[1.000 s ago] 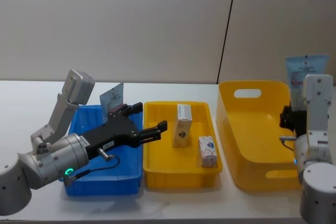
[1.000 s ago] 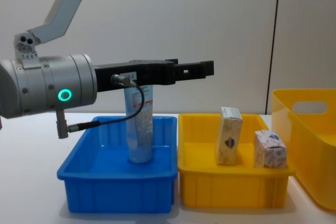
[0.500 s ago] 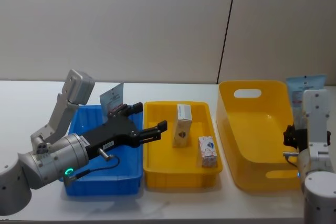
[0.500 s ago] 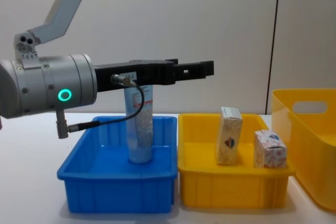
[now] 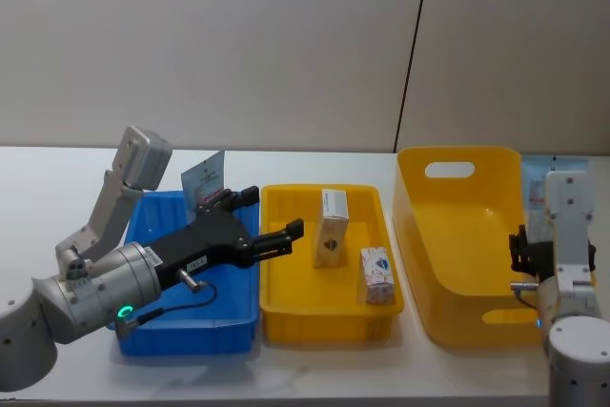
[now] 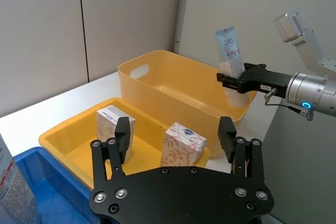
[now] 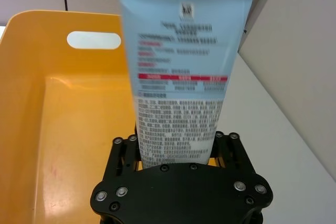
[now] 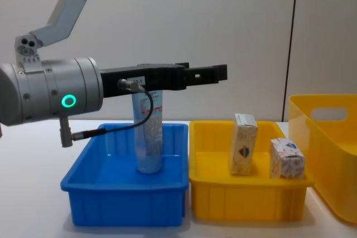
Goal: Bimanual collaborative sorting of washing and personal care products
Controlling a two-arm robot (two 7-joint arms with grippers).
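on the white desk point(image 5: 57, 178) three containers stand in a row. a shallow blue plastic tray point(image 8: 122, 193) sits at nine o'clock of a shallow yellow plastic tray point(image 8: 245, 204). a deep yellow plastic bin with handle cut-outs point(image 5: 477, 326) sits at three o'clock of that yellow tray. much of the sorting looks done. one pale blue squeeze tube with a flat crimped top point(image 8: 148, 137) stands upright in the blue tray. a taller white carton point(image 5: 331, 226) and a shorter white carton point(image 5: 377, 275) stand in the shallow yellow tray, near each other but apart. what shows of the bin's inside is bare. one item looks left to place: a second pale blue tube with red-white print point(image 7: 184, 77), upright with its crimp up, by the bin's three o'clock rim. the right end effector point(image 7: 177, 142) is opening and letting go of this tube's lower end. the left end effector point(image 5: 274, 211) hangs with its fingers spread wide and holds nothing. it is above the seam between the blue and shallow yellow trays, pointing toward three o'clock. the tube probably belongs in the deep yellow bin, which suggests no pass between the arms.
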